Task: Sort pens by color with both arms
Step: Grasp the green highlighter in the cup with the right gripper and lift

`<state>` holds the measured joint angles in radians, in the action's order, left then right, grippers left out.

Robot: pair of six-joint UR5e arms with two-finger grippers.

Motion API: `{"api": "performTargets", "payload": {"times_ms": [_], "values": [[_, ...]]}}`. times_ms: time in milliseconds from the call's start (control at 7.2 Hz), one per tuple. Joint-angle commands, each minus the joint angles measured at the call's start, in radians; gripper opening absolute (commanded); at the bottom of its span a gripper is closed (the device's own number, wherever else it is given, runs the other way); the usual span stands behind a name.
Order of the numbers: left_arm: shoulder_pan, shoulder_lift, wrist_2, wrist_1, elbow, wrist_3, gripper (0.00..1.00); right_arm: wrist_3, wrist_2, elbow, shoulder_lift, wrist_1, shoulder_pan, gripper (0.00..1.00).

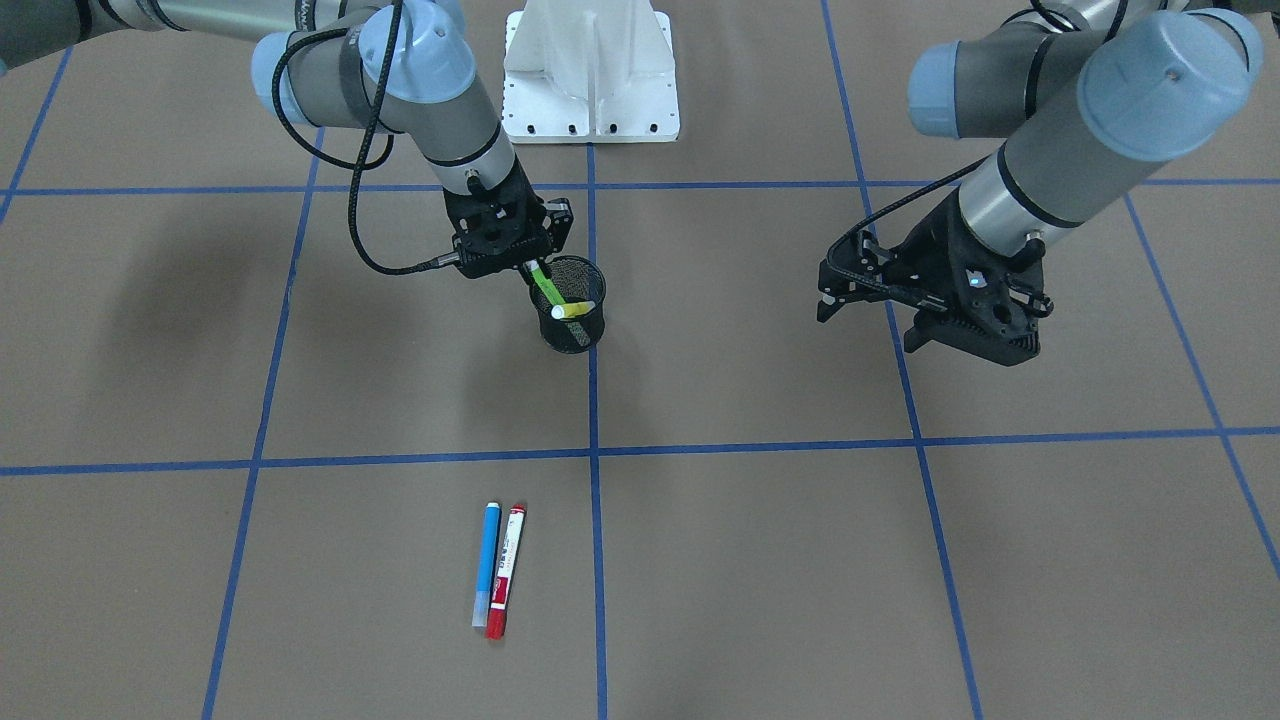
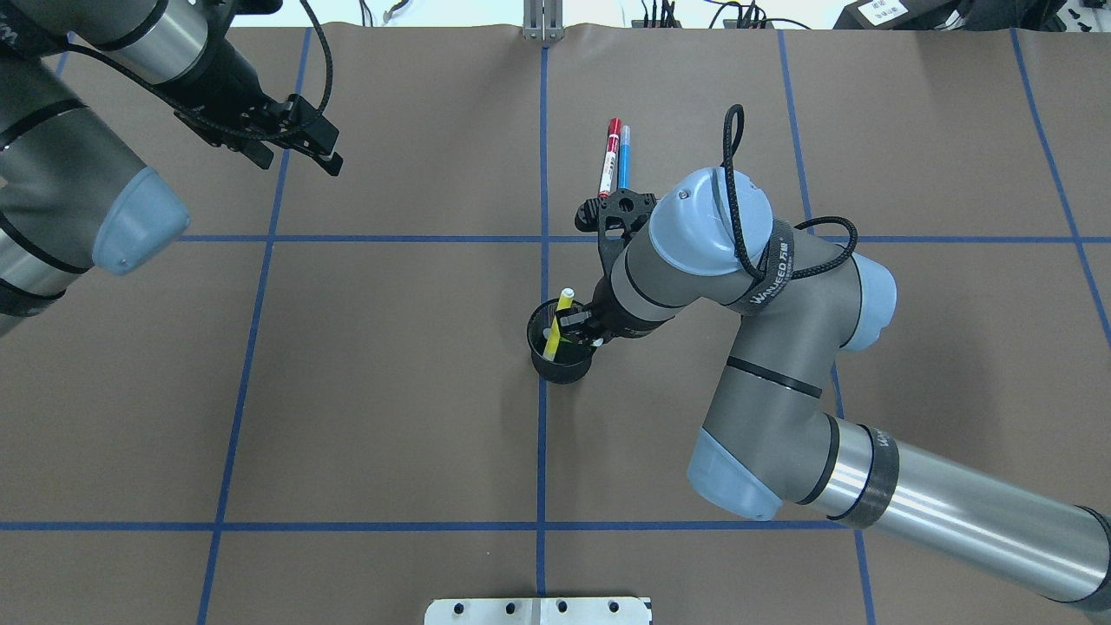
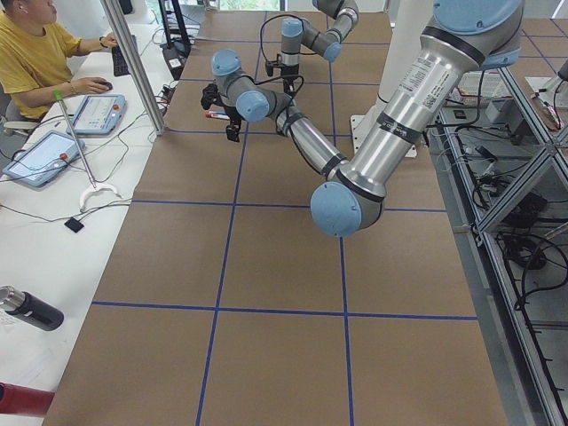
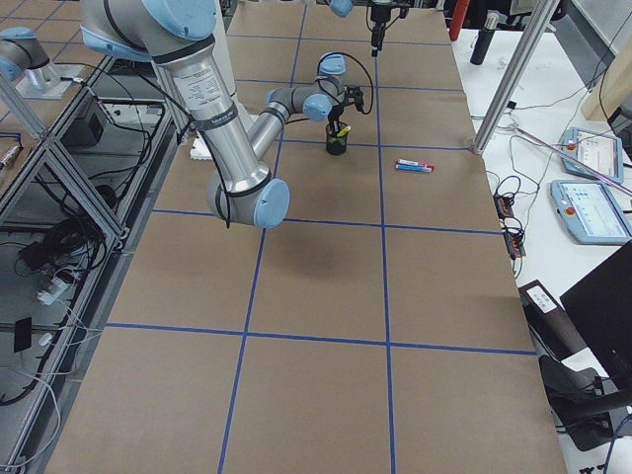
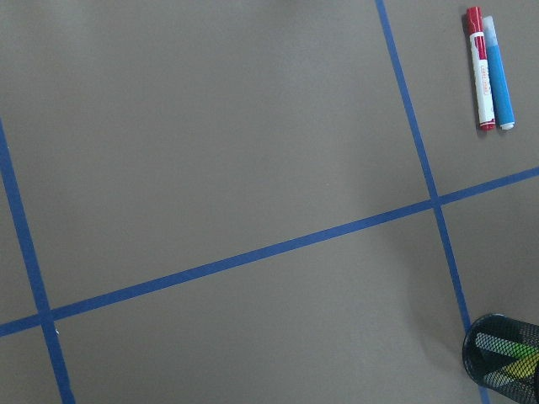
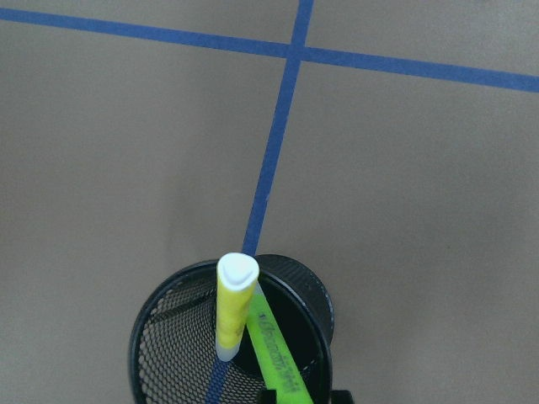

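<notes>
The black mesh cup (image 1: 572,318) stands near the table's middle on a blue tape line. A yellow pen (image 6: 236,305) leans upright inside it. My right gripper (image 1: 528,262) hangs just over the cup's rim, shut on the lime green pen (image 6: 274,352), whose lower end slants down into the cup (image 6: 150,330). The blue pen (image 1: 486,562) and the red-ended white pen (image 1: 506,570) lie side by side on the table, far from the cup. My left gripper (image 2: 295,161) hovers open and empty off to the side, well away from all pens.
The white pedestal base (image 1: 590,75) stands at the robot's side of the table. Blue tape lines (image 1: 594,452) divide the brown surface into squares. A person (image 3: 35,53) sits at a side desk with tablets beyond the table's edge.
</notes>
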<state>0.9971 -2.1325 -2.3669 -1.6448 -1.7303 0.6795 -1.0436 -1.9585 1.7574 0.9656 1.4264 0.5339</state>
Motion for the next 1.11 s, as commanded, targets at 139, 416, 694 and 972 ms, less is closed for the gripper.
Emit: {"api": "performTargets", "payload": {"times_ms": [139, 416, 694, 972], "values": [[0.000, 0.000, 0.000, -0.001, 0.000, 0.000, 1.00, -0.013, -0.026, 0.029, -0.008, 0.002, 0.001, 0.00], [0.000, 0.000, 0.000, 0.000, 0.000, 0.000, 1.00, -0.018, -0.065, 0.094, -0.005, 0.022, 0.027, 0.00], [-0.002, -0.001, 0.000, -0.001, 0.000, 0.002, 1.00, -0.018, -0.140, 0.238, -0.016, 0.179, 0.095, 0.00], [-0.002, -0.001, 0.000, -0.001, 0.000, 0.008, 1.00, -0.088, -0.087, 0.235, -0.060, 0.195, 0.139, 0.00]]}}
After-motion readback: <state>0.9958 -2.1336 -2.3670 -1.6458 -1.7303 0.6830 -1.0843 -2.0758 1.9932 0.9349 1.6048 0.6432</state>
